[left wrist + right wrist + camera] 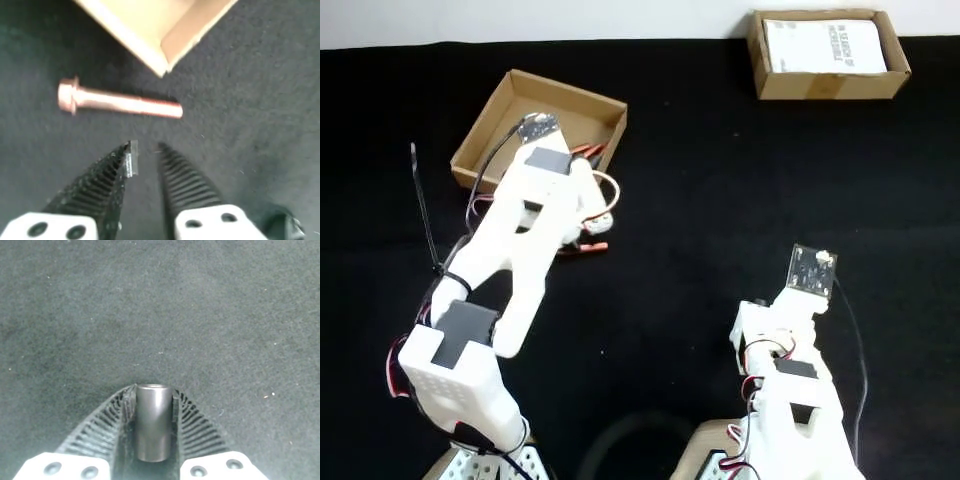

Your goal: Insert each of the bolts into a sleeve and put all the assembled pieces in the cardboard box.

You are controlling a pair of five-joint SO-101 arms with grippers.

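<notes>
Left gripper (146,148), jaws slightly apart and empty, should straddle the bolt (120,102) mid-frame at its shank; right gripper (154,391) clamps the sleeve (153,425).

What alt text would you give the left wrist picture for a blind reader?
A copper-coloured bolt lies on its side on the black table, just ahead of the left gripper, whose ridged fingers stand slightly apart, holding nothing. A corner of the cardboard box sits beyond the bolt.

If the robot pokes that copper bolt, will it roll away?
Probably: the bolt has a round, smooth shaft lying flat on the table. Its wider head would likely make it curve. It looks like stiff metal.
</notes>
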